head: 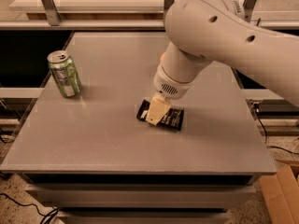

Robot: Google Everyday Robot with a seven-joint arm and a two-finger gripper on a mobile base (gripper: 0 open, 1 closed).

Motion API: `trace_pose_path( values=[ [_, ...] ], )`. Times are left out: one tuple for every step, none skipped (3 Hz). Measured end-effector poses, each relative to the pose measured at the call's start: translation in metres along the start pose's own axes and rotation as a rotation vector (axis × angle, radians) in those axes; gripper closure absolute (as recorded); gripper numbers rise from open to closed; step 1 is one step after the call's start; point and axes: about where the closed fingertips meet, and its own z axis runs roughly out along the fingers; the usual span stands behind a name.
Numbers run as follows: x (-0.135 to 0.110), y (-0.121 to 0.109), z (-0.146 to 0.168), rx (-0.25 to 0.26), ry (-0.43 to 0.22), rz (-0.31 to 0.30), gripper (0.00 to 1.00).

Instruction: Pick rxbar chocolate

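The 1 camera looks steeply down from above the front edge of the table, fairly near, facing its far side. The gripper hangs mid-frame over the rxbar chocolate.
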Motion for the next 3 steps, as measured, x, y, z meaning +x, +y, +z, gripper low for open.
trace_pose_path(
  values=[
    [-0.002, -0.008, -0.012, 0.017, -0.007, -0.015, 1.0],
    [-0.005, -0.017, -0.027, 0.033, -0.017, -0.026, 1.0],
    [-0.008, -0.024, -0.042, 0.051, -0.03, -0.034, 1.0]
  ],
)
